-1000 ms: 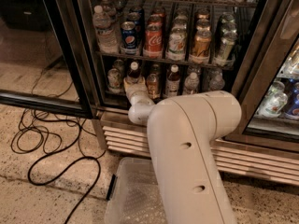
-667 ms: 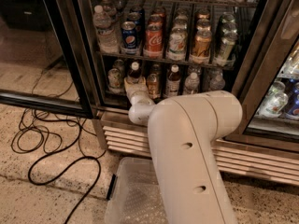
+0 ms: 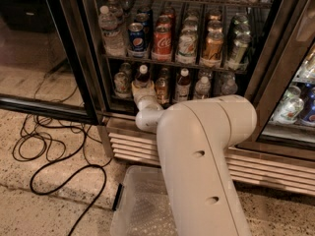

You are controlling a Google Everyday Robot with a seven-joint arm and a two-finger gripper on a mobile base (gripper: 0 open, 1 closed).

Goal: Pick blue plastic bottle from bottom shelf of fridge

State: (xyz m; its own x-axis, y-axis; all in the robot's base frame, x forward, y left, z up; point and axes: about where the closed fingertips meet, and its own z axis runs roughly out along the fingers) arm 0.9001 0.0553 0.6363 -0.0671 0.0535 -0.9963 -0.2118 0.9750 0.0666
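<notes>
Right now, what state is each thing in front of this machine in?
Fridge, door open.
Blue bottle, upright on the bottom shelf.
End effector, reaching in at the bottom shelf, right in front of the blue bottle.
Cans, upright on the shelf above.
Cable, loose on the floor.

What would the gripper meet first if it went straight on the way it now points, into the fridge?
Most likely the blue plastic bottle, standing just beyond the gripper on the bottom shelf. Depth is unclear, so they may already touch.
</notes>
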